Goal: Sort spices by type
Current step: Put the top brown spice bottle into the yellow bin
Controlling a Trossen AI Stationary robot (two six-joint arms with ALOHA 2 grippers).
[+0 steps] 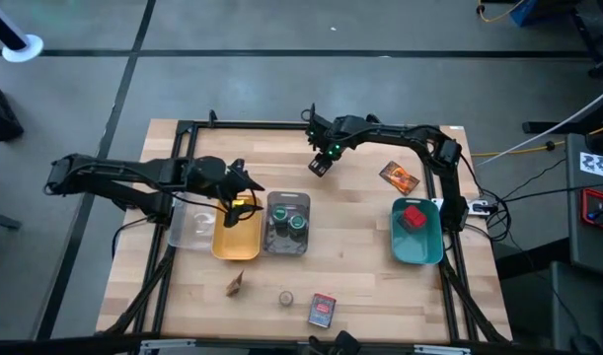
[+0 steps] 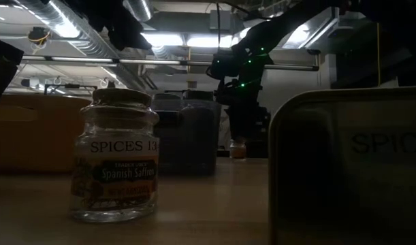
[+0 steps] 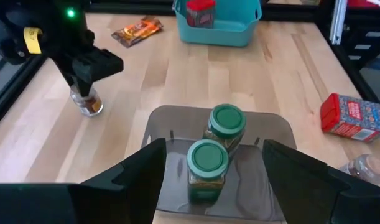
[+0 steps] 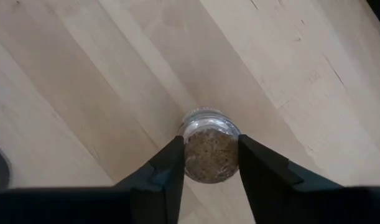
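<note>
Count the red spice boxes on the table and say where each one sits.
2. One red box lies inside the teal tray on the table's right side. The other red box lies on the bare wood near the front edge. None seems hidden.

The table [image 1: 360, 247] is pale wood in planks with a smooth, matt finish. A clear glass jar [image 2: 116, 160] with a rough cork-like lid and a printed paper label stands on it; two other jars [image 3: 216, 152] have smooth matt green plastic lids. The grey tray [image 3: 273, 127] looks like smooth, semi-clear plastic, and the packet [image 3: 137, 30] is glossy and crinkled.
</note>
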